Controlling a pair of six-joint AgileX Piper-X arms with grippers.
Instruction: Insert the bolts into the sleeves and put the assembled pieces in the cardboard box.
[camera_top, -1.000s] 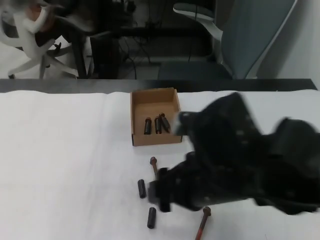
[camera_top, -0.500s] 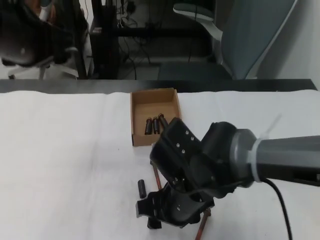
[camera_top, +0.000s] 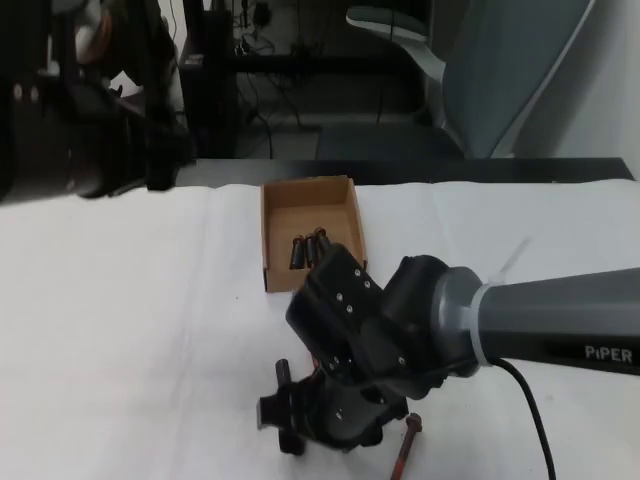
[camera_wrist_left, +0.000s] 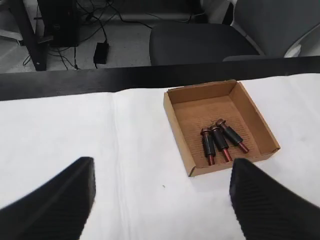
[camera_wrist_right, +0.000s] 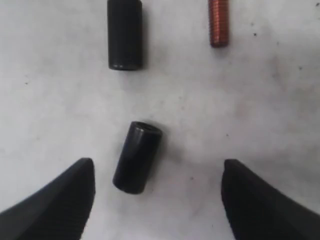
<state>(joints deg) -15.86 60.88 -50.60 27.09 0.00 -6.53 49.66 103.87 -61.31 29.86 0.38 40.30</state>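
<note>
- R gripper (camera_wrist_right: 159, 197): jaws spread wide, empty. Black sleeve (camera_wrist_right: 137, 157), a smooth cylinder w/ hollow end, lies between the tips, not touching.
- 2nd sleeve (camera_wrist_right: 125, 35) and bolt (camera_wrist_right: 219, 22) w/ coppery threaded end lie just beyond.
- L gripper (camera_wrist_left: 160, 200): jaws apart, empty, over white cloth (camera_wrist_left: 75, 130).
- Corrugated cardboard box (camera_wrist_left: 197, 107): 3 assembled pieces (camera_wrist_left: 220, 140) lie side by side inside.

In the high view my right arm (camera_top: 430, 320) hides most of one sleeve (camera_top: 283, 369), and my left arm (camera_top: 70, 150) is blurred. In the right wrist view the edge cuts off a bolt (camera_wrist_right: 219, 22), leaving its threaded end.
</note>
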